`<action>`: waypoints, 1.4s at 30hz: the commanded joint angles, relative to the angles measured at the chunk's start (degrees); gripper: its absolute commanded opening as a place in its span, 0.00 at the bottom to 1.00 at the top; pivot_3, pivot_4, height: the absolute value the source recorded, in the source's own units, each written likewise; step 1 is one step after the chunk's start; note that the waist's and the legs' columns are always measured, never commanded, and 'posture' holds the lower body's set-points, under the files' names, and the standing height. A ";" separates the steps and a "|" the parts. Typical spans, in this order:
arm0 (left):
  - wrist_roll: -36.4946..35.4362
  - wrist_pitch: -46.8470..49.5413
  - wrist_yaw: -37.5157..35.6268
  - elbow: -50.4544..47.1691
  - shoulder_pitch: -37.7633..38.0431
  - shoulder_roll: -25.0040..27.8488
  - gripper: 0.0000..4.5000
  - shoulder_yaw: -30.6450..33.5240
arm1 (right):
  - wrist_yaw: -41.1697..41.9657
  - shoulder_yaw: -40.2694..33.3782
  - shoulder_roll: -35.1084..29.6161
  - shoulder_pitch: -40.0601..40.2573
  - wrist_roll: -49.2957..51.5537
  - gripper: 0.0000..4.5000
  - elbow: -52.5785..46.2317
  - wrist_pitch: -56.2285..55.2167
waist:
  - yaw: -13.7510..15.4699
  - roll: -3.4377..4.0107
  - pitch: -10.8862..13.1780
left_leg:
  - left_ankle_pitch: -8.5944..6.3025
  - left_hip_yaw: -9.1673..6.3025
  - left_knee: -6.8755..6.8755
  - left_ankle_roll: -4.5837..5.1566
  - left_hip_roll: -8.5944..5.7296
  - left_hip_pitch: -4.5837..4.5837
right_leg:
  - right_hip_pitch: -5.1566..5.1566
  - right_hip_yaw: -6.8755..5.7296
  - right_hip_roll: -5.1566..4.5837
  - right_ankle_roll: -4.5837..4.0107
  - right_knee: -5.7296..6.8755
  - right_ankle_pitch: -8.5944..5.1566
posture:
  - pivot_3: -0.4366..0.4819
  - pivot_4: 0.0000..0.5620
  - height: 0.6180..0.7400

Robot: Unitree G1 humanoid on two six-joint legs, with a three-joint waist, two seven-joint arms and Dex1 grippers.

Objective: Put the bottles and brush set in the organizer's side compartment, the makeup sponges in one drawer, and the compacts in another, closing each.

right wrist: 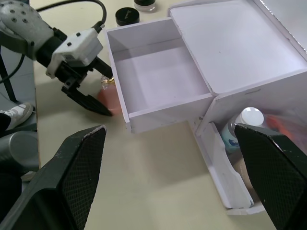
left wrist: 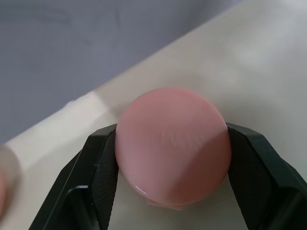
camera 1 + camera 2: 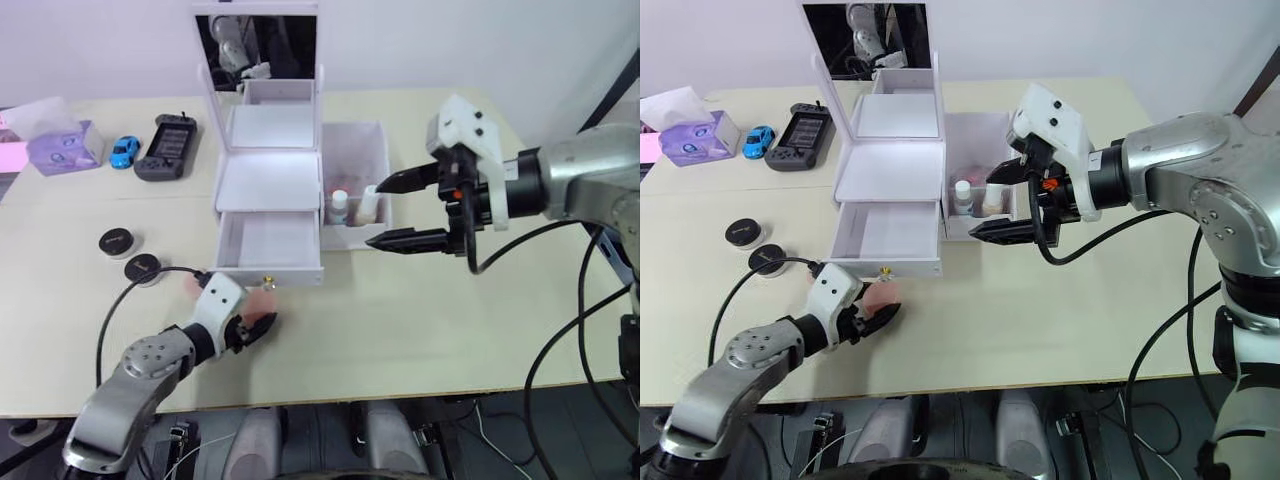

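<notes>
Sponge in hand: a makeup sponge (image 2: 172,146), flat, round and pink, sits between the two black fingers of the left pincer (image 3: 250,330), lower left of the left eye view, on the table (image 3: 420,320) just in front of the open drawer.
Left pincer: closed on the sponge by its edges; the fingers (image 2: 98,172) press both sides of the disc.
Second sponge: a bit of pink (image 3: 190,287) shows just beside the left wrist; I cannot tell how it lies.
Open drawer: the lower drawer (image 3: 268,248) stands pulled out and bare inside, its gold knob (image 3: 267,283) close above the held sponge.
Organizer: the white organizer (image 3: 268,175) stands at centre, mirror lid upright at top centre.
Side compartment: the side compartment (image 3: 380,150), right of the drawers, holds the two bottles (image 3: 340,205); something pinkish lies behind them, probably the brush set.
Right pincer: the right pincer (image 3: 405,210) hangs wide and empty beside that bin, right of centre.
Compacts: the two compacts (image 3: 118,240) lie on the table at the left, well apart from the drawer.
How to do it well: lift the sponge clear over the drawer's front wall, avoid the knob, release low over the drawer floor. The soft puff may squash or slip, so keep the hold gentle and level.
</notes>
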 commanded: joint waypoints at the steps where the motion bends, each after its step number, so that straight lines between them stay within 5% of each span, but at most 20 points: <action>1: -1.60 -0.90 -5.80 -1.56 4.28 6.12 0.59 6.27 | 1.21 -0.20 -0.17 0.09 -0.87 1.00 -0.62 -2.48 | -0.06 -0.01 0.00 | -0.03 -0.01 0.00 0.06 0.01 0.01 | -0.01 0.00 0.02 0.00 0.02 0.00 | 0.48 0.27 1.00; 5: -5.81 -7.40 -15.75 -2.44 10.91 10.91 0.59 14.05 | 3.64 0.44 0.26 0.77 -1.59 1.00 0.23 -5.50 | 0.03 0.05 0.03 | -0.17 0.02 -0.01 0.28 0.04 -0.01 | -0.05 0.00 0.04 -0.02 -0.03 -0.01 | 0.48 0.27 1.00; 9: -15.39 -16.53 -35.20 -0.78 21.08 12.80 0.59 33.13 | 9.36 0.33 0.76 0.06 1.46 1.00 2.80 -5.06 | 0.02 -0.02 0.03 | -0.29 0.08 0.12 0.08 0.05 -0.29 | -0.29 0.01 0.00 -0.02 -0.07 0.00 | 0.48 0.27 1.00; 13: -24.12 -14.37 -41.16 1.47 21.50 14.97 0.59 45.50 | 13.45 0.88 0.00 -0.46 1.88 1.00 4.41 -5.39 | 0.53 0.04 0.04 | -0.29 0.07 0.26 0.07 0.06 -0.66 | -0.60 -0.09 -0.04 -0.02 -0.07 0.00 | 0.48 0.27 1.00; 16: -31.90 -8.55 -40.28 5.15 14.44 20.89 0.59 50.56 | 14.35 1.28 0.58 -0.70 1.50 1.00 5.54 -5.50 | 0.53 -0.02 0.03 | -0.29 0.07 0.36 0.06 0.06 -0.76 | -0.64 -0.13 -0.06 -0.01 -0.08 -0.01 | 0.48 0.27 1.00; 22: -34.05 -4.01 -31.05 11.25 -10.14 29.92 0.59 34.98 | 13.05 0.84 1.17 -0.53 0.35 1.00 5.15 -5.89 | 0.16 -0.02 0.02 | -0.27 0.12 0.38 0.05 0.05 -0.75 | -0.49 -0.12 -0.07 0.01 -0.04 0.01 | 0.48 0.27 1.00; 30: -23.43 -4.13 -31.77 19.26 -36.27 26.94 0.59 6.81 | 6.46 -5.55 -0.44 4.20 3.60 1.00 -1.20 -1.25 | 0.08 -0.03 0.02 | -0.26 0.12 0.14 0.07 0.05 -0.67 | -0.50 -0.07 0.05 0.09 0.06 0.24 | 0.48 0.27 1.00; 35: -14.93 -7.68 -33.69 24.87 -42.15 23.80 0.59 -1.50 | 2.17 -8.77 -0.52 6.25 6.43 1.00 -4.36 1.55 | 0.10 -0.04 0.03 | -0.26 0.13 0.23 0.08 0.06 -0.66 | -0.45 -0.05 0.06 -0.11 0.05 0.13 | 0.48 0.27 1.00; 42: -12.56 -7.69 -37.40 24.98 -41.82 21.71 0.59 -4.06 | -2.16 -11.05 -1.05 7.23 8.92 1.00 -5.63 3.59 | 0.19 -0.06 0.03 | -0.26 0.12 0.27 0.08 0.07 -0.64 | -0.41 -0.04 0.06 -0.13 0.06 0.14 | 0.48 0.27 1.00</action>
